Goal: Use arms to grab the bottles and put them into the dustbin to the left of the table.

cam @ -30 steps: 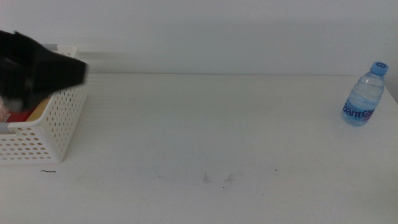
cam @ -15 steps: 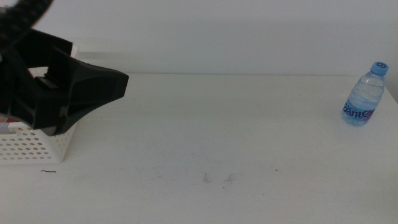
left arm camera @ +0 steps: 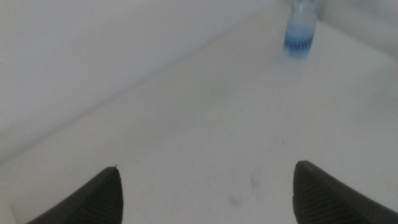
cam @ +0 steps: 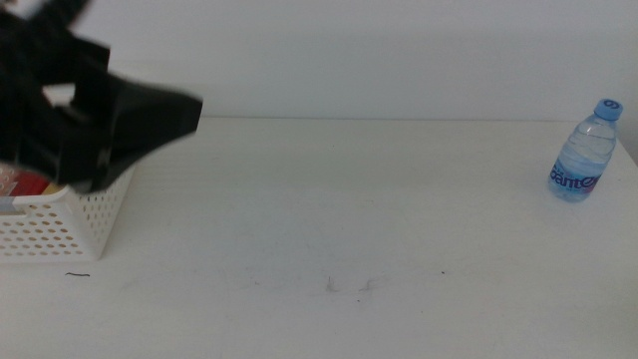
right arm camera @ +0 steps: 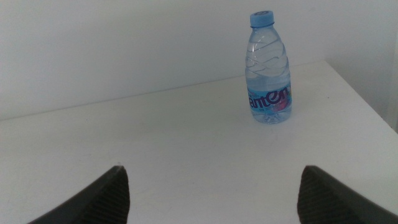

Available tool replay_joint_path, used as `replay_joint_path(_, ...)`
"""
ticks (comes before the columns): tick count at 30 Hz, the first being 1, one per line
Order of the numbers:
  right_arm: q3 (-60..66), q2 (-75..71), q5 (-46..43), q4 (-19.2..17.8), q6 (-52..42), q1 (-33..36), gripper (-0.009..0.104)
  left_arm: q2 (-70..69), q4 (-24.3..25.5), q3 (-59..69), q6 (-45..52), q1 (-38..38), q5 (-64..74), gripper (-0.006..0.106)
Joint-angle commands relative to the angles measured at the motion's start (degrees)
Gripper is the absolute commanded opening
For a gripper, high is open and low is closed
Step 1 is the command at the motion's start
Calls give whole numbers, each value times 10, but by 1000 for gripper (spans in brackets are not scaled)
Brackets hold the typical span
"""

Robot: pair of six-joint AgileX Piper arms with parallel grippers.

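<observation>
In the middle view the left tool sits at the upper left of the frame, above the dustbin, slightly higher than half a second ago and still over the basket it hung over a second ago. Its jaws are apart and hold nothing. Red and tan items show inside the dustbin. The water bottle stands upright at the far right of the tabletop, unmoved. Judgement: one deposit is complete; this bottle remains. The right tool, jaws apart, faces that bottle.
</observation>
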Motion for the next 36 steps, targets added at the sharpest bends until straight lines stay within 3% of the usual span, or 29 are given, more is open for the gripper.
replay_joint_path(1, 2, -3, -6, -3, -2, -4, 70, -1, 1, -1, -9, -1, -32, 94)
replay_joint_path(19, 2, -3, -6, -7, -4, -4, 70, 74, -26, -84, 4, -1, -20, 94)
replay_joint_path(22, 2, -3, -26, -50, -3, -4, 70, 73, -11, -84, 4, -1, -21, 94)
replay_joint_path(26, -11, 26, -58, -62, 44, -4, 70, 73, -4, -84, 4, -1, -21, 94)
replay_joint_path(31, -105, 170, -45, -151, 44, -4, 70, 73, -3, -84, 4, -1, -21, 94)
replay_joint_path(36, -137, 315, -147, -151, 55, -4, 70, 73, -3, -84, 4, -1, -21, 94)
